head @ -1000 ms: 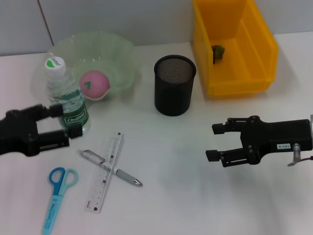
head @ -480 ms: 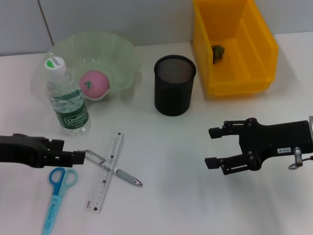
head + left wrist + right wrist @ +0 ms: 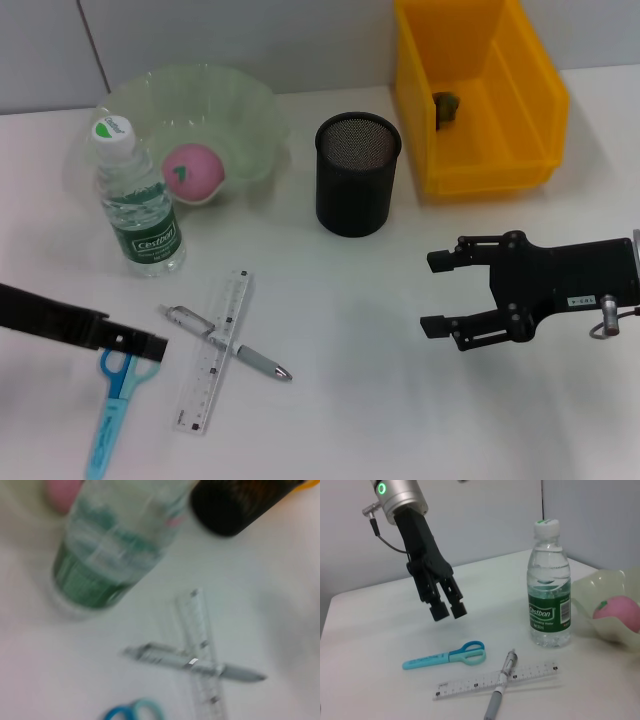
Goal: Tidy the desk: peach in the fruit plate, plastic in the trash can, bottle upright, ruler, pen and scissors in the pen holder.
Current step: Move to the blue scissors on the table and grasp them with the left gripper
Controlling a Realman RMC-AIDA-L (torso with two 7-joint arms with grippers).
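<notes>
Over the lower left of the head view, the left gripper [image 3: 150, 346] hung above the scissors [image 3: 113, 410], jaws wide open and holding nothing.
Seen from the right wrist camera, its two black fingers [image 3: 446, 608] were apart, clear of the desk [image 3: 350, 420]. The water bottle [image 3: 138, 205] stood upright at left, just in front of the green fruit plate [image 3: 240, 110], which held the peach [image 3: 192, 172]. The pen [image 3: 228, 345] lay across the clear ruler [image 3: 213, 351] at lower centre-left, the scissors beside them. The black mesh pen holder [image 3: 358, 187] stood at upper centre, the yellow bin [image 3: 478, 95] at upper right with a small dark green object [image 3: 446, 106] inside. The right gripper [image 3: 432, 292] hovered at right, jaws wide apart and empty.
</notes>
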